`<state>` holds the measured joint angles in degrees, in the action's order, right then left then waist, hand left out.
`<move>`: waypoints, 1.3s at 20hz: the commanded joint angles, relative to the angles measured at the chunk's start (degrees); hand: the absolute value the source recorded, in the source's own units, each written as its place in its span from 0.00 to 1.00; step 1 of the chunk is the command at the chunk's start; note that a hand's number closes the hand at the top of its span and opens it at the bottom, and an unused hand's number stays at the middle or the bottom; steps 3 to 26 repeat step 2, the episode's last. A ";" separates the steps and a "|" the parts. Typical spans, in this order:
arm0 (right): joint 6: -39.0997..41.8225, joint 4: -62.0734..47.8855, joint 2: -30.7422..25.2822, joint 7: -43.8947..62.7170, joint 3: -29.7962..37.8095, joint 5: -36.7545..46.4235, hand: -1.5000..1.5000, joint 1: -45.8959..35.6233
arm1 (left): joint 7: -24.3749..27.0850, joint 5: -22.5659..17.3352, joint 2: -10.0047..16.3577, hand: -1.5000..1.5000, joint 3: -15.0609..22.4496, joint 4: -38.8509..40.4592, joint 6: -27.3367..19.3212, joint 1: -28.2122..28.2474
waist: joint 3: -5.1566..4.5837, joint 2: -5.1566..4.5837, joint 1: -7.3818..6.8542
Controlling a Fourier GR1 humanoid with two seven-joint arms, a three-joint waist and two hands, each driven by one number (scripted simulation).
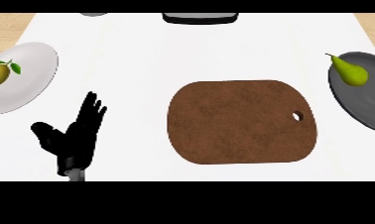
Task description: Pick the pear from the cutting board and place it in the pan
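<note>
A green-yellow pear [349,71] lies in the dark grey pan [350,99] at the right edge of the head view. The brown cutting board [242,121] sits in the middle of the counter with nothing on it. My left hand [73,136] rests at the lower left, fingers straight and pointing up, holding nothing. The right hand does not show.
A pale grey plate [29,77] at the left edge holds a yellowish fruit [4,72] with a green leaf. A dark object [200,18] and a small grey one [93,14] stand at the counter's far edge.
</note>
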<state>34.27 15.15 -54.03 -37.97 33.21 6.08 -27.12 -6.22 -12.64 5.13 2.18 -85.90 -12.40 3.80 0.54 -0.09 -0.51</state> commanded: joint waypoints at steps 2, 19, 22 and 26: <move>8.63 0.63 0.20 -8.47 0.02 -1.18 0.00 4.24 | -0.85 -0.19 0.49 0.50 -0.67 3.07 0.64 0.28 | -0.31 -0.24 0.14; 8.63 0.63 0.20 -8.47 0.02 -1.18 0.00 4.24 | -0.85 -0.19 0.49 0.50 -0.67 3.07 0.64 0.28 | -0.31 -0.24 0.14; 8.63 0.63 0.20 -8.47 0.02 -1.18 0.00 4.24 | -0.85 -0.19 0.49 0.50 -0.67 3.07 0.64 0.28 | -0.31 -0.24 0.14; 8.63 0.63 0.20 -8.47 0.02 -1.18 0.00 4.24 | -0.85 -0.19 0.49 0.50 -0.67 3.07 0.64 0.28 | -0.31 -0.24 0.14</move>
